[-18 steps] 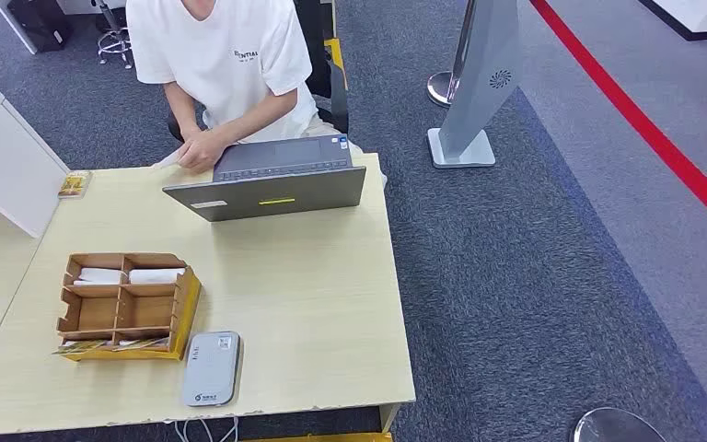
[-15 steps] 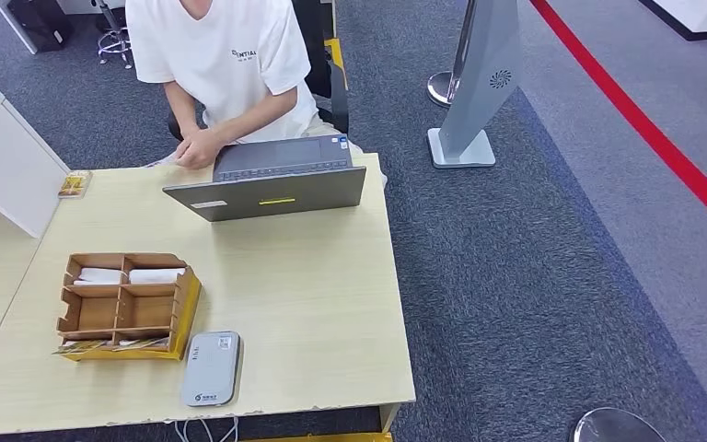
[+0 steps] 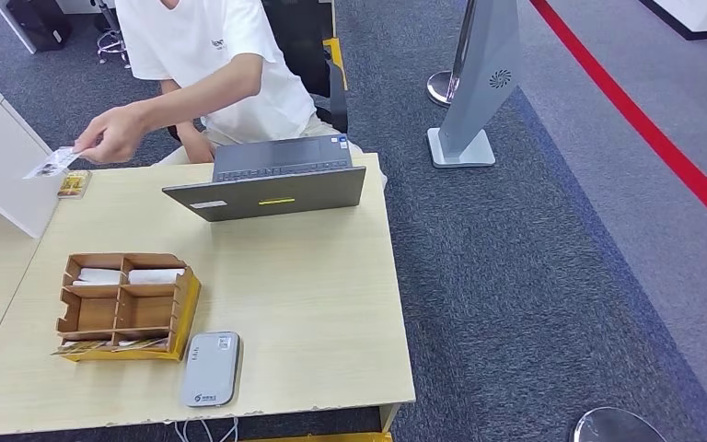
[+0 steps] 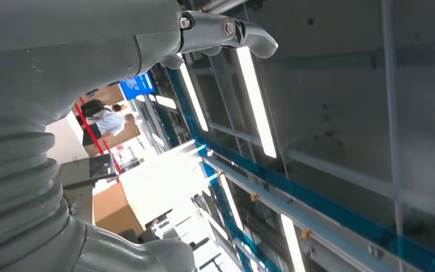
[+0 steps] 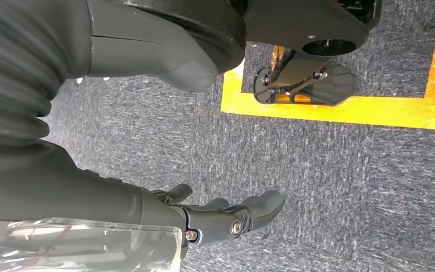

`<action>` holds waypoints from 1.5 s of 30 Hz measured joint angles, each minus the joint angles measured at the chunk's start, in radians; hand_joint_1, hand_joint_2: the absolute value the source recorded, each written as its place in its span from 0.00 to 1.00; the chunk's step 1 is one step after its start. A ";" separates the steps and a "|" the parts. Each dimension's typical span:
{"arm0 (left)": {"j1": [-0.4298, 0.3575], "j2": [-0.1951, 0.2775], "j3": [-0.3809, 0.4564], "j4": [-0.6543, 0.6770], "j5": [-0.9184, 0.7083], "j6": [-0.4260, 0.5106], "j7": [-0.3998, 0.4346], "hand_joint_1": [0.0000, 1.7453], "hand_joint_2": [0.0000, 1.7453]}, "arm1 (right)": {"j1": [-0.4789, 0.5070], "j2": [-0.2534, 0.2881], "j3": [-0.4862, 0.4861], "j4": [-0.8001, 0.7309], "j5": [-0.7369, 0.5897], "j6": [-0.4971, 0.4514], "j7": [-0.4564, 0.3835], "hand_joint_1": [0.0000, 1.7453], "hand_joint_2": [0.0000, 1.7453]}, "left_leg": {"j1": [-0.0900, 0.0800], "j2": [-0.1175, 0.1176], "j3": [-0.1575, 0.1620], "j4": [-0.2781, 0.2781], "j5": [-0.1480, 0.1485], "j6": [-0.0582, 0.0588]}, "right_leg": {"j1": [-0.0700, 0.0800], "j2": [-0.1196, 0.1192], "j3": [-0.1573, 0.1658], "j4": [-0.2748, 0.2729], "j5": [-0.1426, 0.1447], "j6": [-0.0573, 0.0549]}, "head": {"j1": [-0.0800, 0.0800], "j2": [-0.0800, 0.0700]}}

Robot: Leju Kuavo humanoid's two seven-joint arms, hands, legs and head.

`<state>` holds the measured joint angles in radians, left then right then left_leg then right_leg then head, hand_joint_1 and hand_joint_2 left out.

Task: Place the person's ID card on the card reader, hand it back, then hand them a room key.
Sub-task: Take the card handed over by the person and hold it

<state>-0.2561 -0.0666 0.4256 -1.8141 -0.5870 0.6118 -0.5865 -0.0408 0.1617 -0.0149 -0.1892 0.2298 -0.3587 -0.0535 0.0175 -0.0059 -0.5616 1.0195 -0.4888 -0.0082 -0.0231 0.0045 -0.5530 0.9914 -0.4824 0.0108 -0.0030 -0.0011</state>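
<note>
From the head camera I see the person's hand (image 3: 110, 135) stretched out past the far left corner of the table (image 3: 313, 304), pinching the ID card (image 3: 52, 165) in the air above a small yellow item (image 3: 74, 184) on the tabletop. The card reader (image 3: 211, 368) lies flat near my edge of the table, just beside the cardboard organiser (image 3: 124, 307); two white cards sit in its far compartments. An open laptop (image 3: 272, 178) stands at the far side, between the person and the reader.

My left hand (image 4: 107, 34) is raised, its wrist camera looking up at ceiling lights; fingers (image 4: 232, 31) stretched out and apart, nothing in them, so it is released and empty. It is well apart from the ID card, and I cannot tell how it lies relative to the table.

My right hand (image 5: 164, 209) hangs over grey carpet (image 5: 328, 181) near yellow floor tape (image 5: 340, 107); fingers (image 5: 243, 215) loosely extended, holding nothing. Some clear plastic film (image 5: 79, 246) shows near the wrist.
</note>
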 joint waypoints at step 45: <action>-0.571 0.430 -0.634 0.852 -0.624 -0.607 0.678 1.00 1.00 | -0.005 0.000 0.000 0.003 0.052 0.034 0.082 0.00 1.00 | 0.001 0.007 -0.002 0.001 0.000 0.000 | 0.000 0.007 -0.004 0.002 0.002 -0.001 | 0.000 0.000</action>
<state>-0.8269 0.3630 -0.2084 -0.9626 -1.2106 0.0049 0.0913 -0.0455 0.1617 -0.0153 -0.1863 0.2819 -0.3250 0.0285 0.0181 0.0013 -0.5637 1.0204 -0.4887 -0.0083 -0.0227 0.0117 -0.5571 0.9931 -0.4809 0.0093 -0.0029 -0.0011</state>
